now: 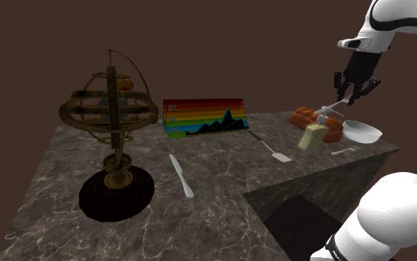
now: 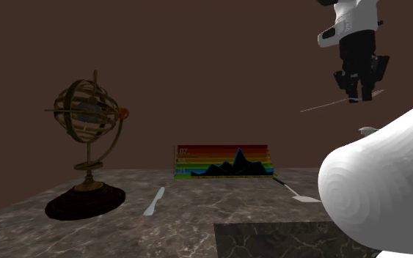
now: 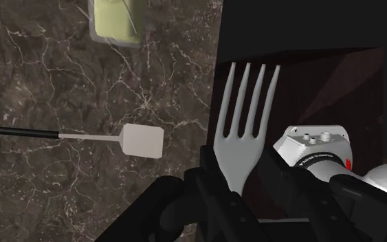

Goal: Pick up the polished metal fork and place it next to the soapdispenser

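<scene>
Armillary sphere (image 1: 110, 119), knife (image 1: 181, 176), spatula (image 1: 279, 156), white bowl (image 1: 363, 133) on marble counter (image 1: 214, 170).

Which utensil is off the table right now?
The fork, clasped in the gripper and held in the air. The knife, the spatula and the small utensil by the bowl all lie flat on the table.

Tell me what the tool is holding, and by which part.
The tool is shut on the fork, clasping it at the neck just behind the tines, which stick out past the fingers.
</scene>
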Controlling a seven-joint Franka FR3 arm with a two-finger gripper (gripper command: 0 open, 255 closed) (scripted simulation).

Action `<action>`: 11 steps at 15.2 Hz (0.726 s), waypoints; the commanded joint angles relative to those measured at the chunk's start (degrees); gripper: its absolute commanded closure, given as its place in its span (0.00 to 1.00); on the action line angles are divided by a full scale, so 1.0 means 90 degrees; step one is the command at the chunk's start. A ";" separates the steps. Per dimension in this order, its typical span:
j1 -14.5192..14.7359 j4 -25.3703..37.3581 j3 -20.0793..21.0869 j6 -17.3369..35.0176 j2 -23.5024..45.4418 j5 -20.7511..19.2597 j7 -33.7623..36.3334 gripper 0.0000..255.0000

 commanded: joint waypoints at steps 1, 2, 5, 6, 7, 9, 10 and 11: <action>-0.0047 -0.0192 -0.0081 0.0101 -0.0111 -0.0083 -0.0070 1.00; -0.0056 -0.0297 -0.0094 0.0175 -0.0142 -0.0098 -0.0058 1.00; -0.0082 -0.0605 -0.0138 0.0399 -0.0227 -0.0147 -0.0022 1.00; -0.0090 -0.0706 -0.0154 0.0473 -0.0253 -0.0163 -0.0010 1.00; -0.0099 -0.0805 -0.0170 0.0548 -0.0278 -0.0181 0.0001 1.00; -0.0117 -0.1001 -0.0204 0.0699 -0.0324 -0.0216 0.0023 1.00; -0.0125 -0.1097 -0.0221 0.0774 -0.0345 -0.0234 0.0034 1.00; -0.0134 -0.1192 -0.0240 0.0850 -0.0364 -0.0252 0.0045 1.00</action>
